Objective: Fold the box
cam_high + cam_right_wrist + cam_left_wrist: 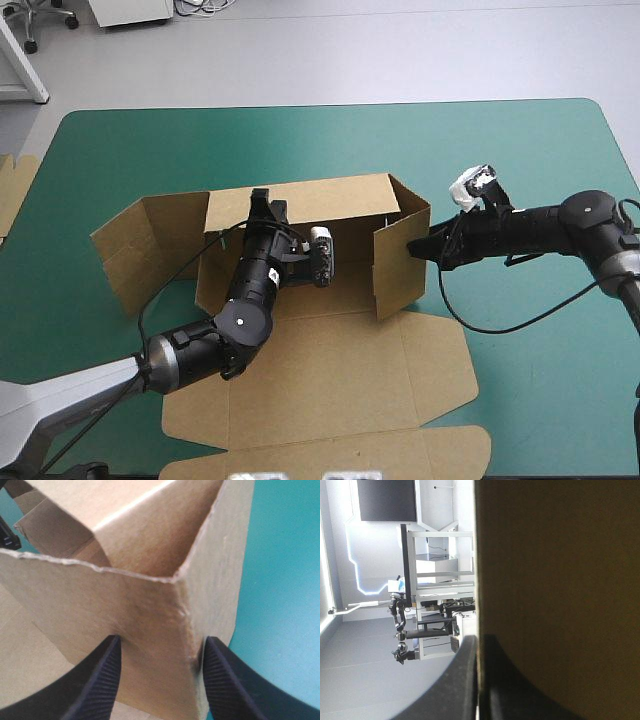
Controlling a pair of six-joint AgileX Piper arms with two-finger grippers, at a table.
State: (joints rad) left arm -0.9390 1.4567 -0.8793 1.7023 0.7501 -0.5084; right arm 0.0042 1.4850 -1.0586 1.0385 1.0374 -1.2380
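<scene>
One strip of spare board (12,190) lay at the tabletop's (520,160) left edge. One brown box (335,330) sat mid-tabletop, long axis left to right, its lid (340,395) flat toward the robot. The left gripper (263,203) had its jaws pinched on the raised back wall (345,200). The right gripper (413,245) had its jaws spread, straddling the right-hand corner (182,610) directly ahead. Judgement: right arm was nearer that end.

A table (520,140) with a teal-green cover fills the frame; spare brown board (12,195) lies at middle left.
</scene>
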